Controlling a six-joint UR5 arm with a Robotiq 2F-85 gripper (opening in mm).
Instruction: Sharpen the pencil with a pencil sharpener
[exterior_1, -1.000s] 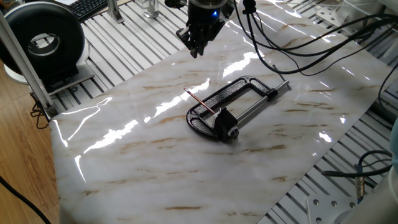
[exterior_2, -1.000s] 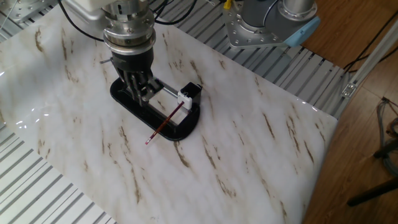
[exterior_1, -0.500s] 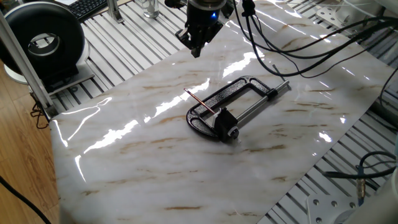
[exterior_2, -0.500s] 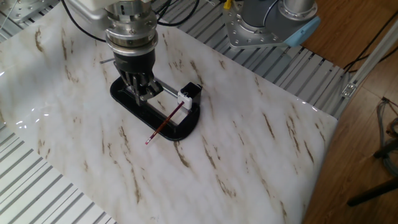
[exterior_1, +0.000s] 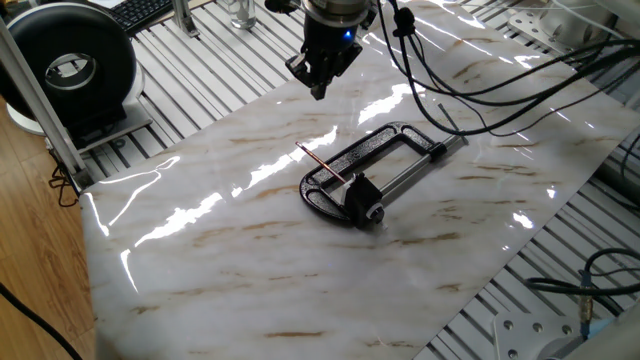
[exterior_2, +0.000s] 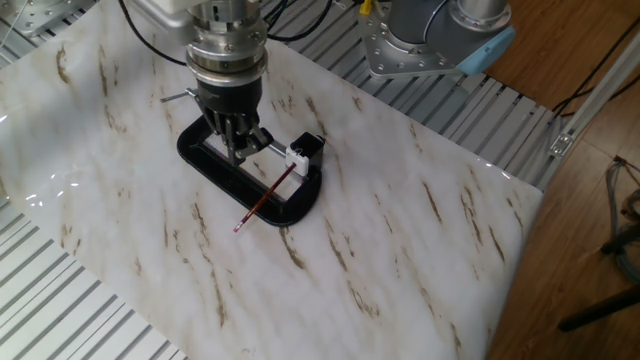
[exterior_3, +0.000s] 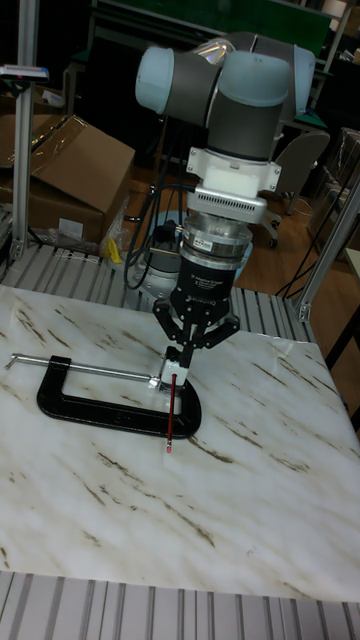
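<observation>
Since a second ago the gripper (exterior_1: 318, 88) has drifted a little toward 3 o'clock in one table view and toward 6 o'clock in the other, while nothing on the worktop (exterior_1: 250, 250) has shifted.

Nearest in the tall view, the pencil (exterior_3: 171, 415) lies with its free end toward 6 o'clock, its shaft crossing the clamp (exterior_3: 90, 410) and its other end sitting at the sharpener (exterior_3: 167, 381). The sharpener is lodged in the clamp by the silver screw (exterior_1: 410, 170).

Behind and above these hangs the gripper, empty and touching nothing; its fingers (exterior_3: 176, 360) are closed, with practically no gap between them.

I judge the risk to be in the descent. The pencil is thin and lies low against the clamp, so fingers coming down off-line could strike the frame or screw. A nudge could roll the pencil or pull it out of the sharpener.
</observation>
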